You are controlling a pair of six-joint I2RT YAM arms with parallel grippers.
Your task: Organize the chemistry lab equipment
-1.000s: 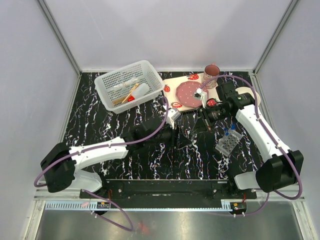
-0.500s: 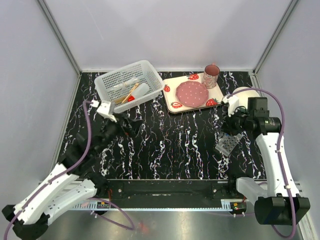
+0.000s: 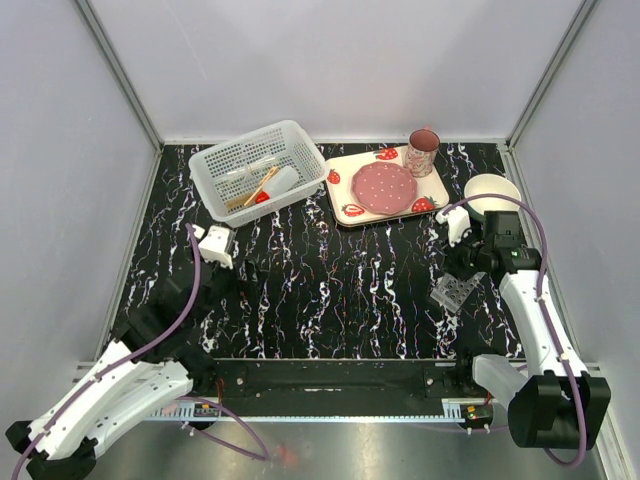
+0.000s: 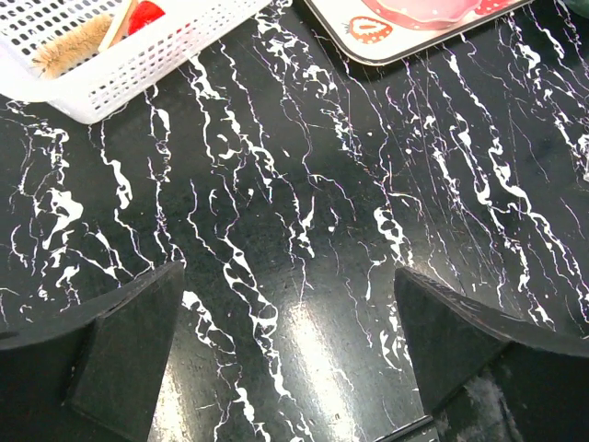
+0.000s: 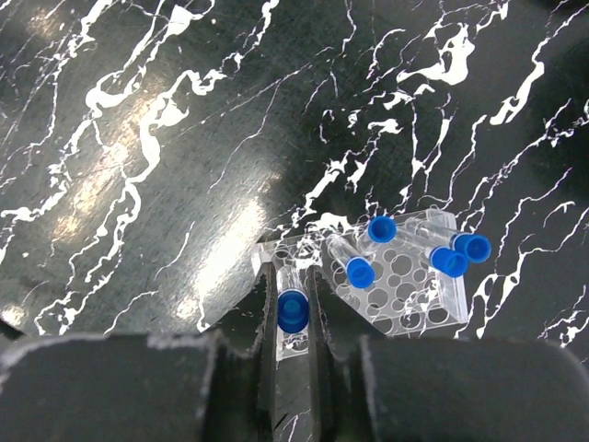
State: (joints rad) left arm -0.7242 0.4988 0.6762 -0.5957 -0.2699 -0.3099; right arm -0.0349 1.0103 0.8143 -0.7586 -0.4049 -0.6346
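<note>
Left gripper [image 4: 285,350] has pulled back to lower left, jaws wide, empty. Right gripper [image 5: 293,318], clamped on a vial [image 5: 292,308], has moved over the rack [image 5: 386,285] at right; insertion looks next.

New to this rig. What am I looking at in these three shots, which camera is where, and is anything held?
Two white robot arms are bolted at the near edge of a black marbled table. The overhead shot looks down from behind them; the other two come from cameras on each wrist.

On the table: a white plastic basket with lab items, a strawberry-print tray carrying a pink plate and mug, a round white bowl, and a clear grid tube rack holding blue-capped vials.

The left gripper is open and empty. The right gripper has its fingers shut on one blue-capped vial by the rack.
</note>
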